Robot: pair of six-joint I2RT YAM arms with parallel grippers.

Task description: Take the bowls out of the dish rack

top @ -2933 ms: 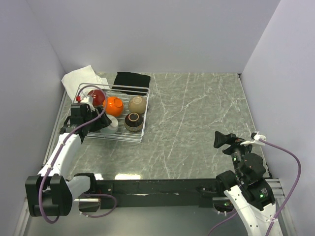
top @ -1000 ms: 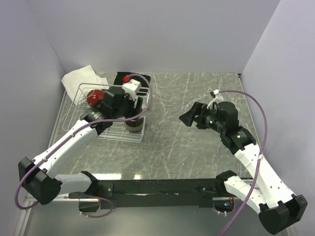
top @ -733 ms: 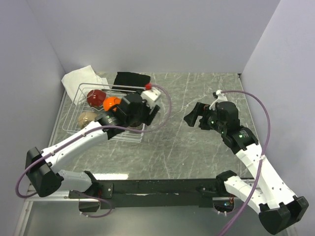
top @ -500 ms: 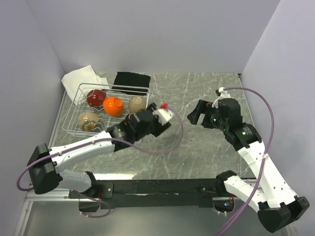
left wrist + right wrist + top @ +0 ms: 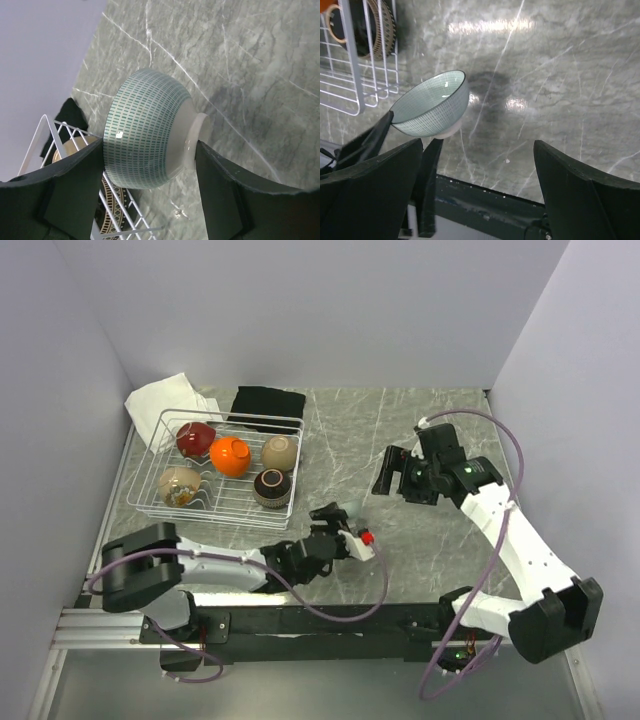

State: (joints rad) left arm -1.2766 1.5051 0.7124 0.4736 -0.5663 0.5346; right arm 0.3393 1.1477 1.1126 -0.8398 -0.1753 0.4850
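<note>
Pale lavender walls (image 5: pixel 300 310) close in the left, far and right sides of a grey-green, stone-patterned tabletop (image 5: pixel 420 430) crossed by thin white veins. In the right wrist view the surface throws back patches of glare. A black rail (image 5: pixel 330 618) runs along the near edge, where the arm bases sit.

The dish rack (image 5: pixel 228 515) stands near the far-left corner, with a white cloth (image 5: pixel 160 398) in that corner behind it. A black cloth (image 5: pixel 268 402) lies just past its far edge. Five bowls sit among its wires. In the far row, from left to right, are the dark red bowl (image 5: pixel 195 437), the orange bowl (image 5: pixel 230 455) and the beige bowl (image 5: pixel 279 452). In the near row the tan-brown bowl (image 5: pixel 180 483) is on the left and the dark brown bowl (image 5: pixel 272 486), its black underside showing, is on the right.

The pale teal bowl (image 5: pixel 147 127) is out of the rack, to the right of its near-right corner and towards the middle of the near edge. It hangs tilted above the tabletop, and its shadow falls on the stone beneath. The left gripper (image 5: pixel 340 525) is clamped on it, one finger at the rim side and the other by the foot ring.

The right gripper (image 5: pixel 390 472) hovers over the middle-right of the tabletop. Its jaws are spread wide and point towards the teal bowl.
</note>
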